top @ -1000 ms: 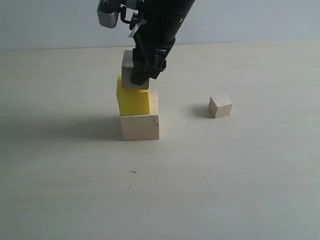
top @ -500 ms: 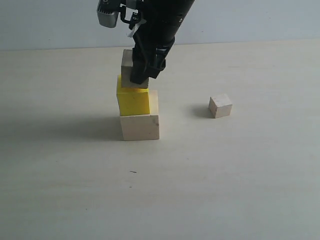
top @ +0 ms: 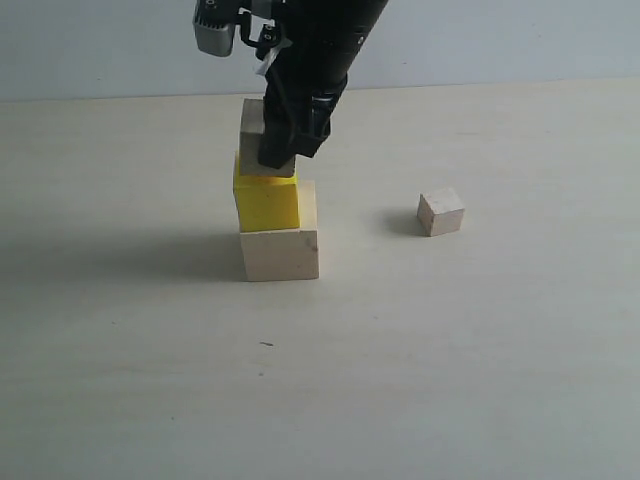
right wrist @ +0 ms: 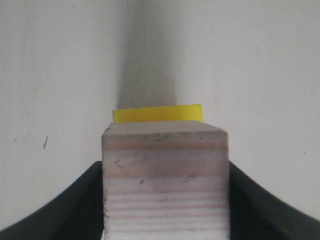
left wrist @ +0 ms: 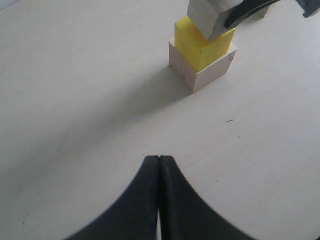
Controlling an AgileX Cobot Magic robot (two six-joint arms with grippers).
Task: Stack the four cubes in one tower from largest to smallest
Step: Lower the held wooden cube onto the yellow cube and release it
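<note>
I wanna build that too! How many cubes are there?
4. Large cube on the table, yellow cube on it, medium cube in the right gripper above, small cube sitting apart. None seems hidden.

Bare wood, one yellow coat, matt black grippers

The large cube (top: 279, 254) is pale bare wood, matt and pretty smooth. Same deal for the small cube (top: 441, 212) off at 3 o'clock from the stack. The yellow cube (top: 266, 205) has an even bright coat with no grain showing, so it looks painted. The medium cube (right wrist: 166, 185) is the rough one: greyer wood, clear banded grain lines and a few little dark nicks on its face. The right gripper (top: 287, 150) and left gripper (left wrist: 159, 167) are both smooth matt black, plastic or rubber I can't tell. The table (top: 450, 350) is pale, matt and smooth with a few tiny dark specks.
</note>
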